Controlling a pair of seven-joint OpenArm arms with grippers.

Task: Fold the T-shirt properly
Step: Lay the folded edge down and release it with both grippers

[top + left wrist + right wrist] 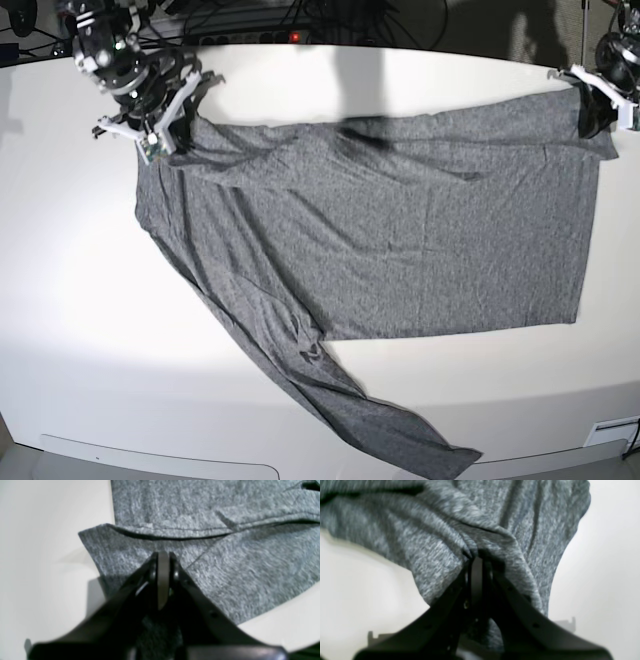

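The T-shirt (400,220), a heather-grey knit with long sleeves, lay spread across the white table (80,330), its body covering most of the middle and far part of the surface. One long sleeve ran diagonally from the body toward the near edge of the table, its cuff end close to that edge. In the base view the right gripper (165,130) sat at the far left corner of the cloth, and the left gripper (597,115) sat at the far right corner, so the two arms were at opposite ends of the shirt's far edge. From the right wrist view, the right gripper (476,560) had its fingers (460,590) pressed together on a bunched ridge of the fabric, the cloth gathering into folds at the tips and draping down on both sides. From the left wrist view, the left gripper (163,555) also had its fingers (195,590) pressed together, with grey cloth seen between their bases; the tips lay over a flat layer of the shirt (250,575) just below a stitched hem edge, near a corner of the cloth that jutted onto the bare table (50,555). Dark cables (250,25) and a power strip lay beyond the far edge of the table.
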